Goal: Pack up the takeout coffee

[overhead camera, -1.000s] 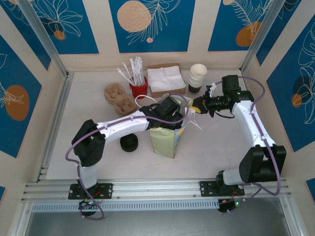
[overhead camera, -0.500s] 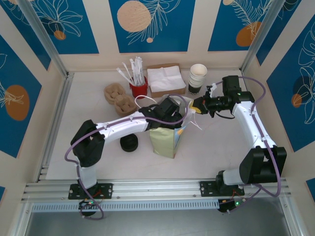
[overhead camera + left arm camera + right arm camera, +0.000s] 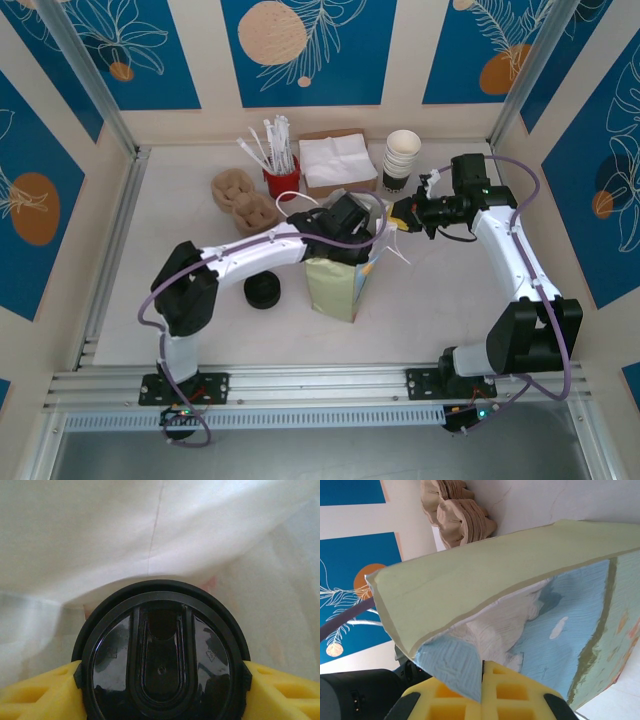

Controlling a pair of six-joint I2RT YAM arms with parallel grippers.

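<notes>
The coffee [image 3: 161, 655] — glossy round black lid up — sits in the matte pale-green paper bag [image 3: 485, 570], flanked by the left hand [image 3: 161, 682]; its grip cannot be told. The right hand [image 3: 482, 682] is clamped on the bag's blue-lined rim.

- back wall [image 3: 400, 60] is cream, with big blue panels [image 3: 300, 50] on it, white leaf doodles plus peach and orange circles
- side walls [image 3: 60, 250] are the same deal, angling in on both sides
- silver metal posts [image 3: 88, 75] run up the two back corners
- table [image 3: 430, 310] is plain off-white
- metal rails [image 3: 320, 385] run along the near edge, and there's one more down the left side
- light's soft and even, barely any shadows
</notes>
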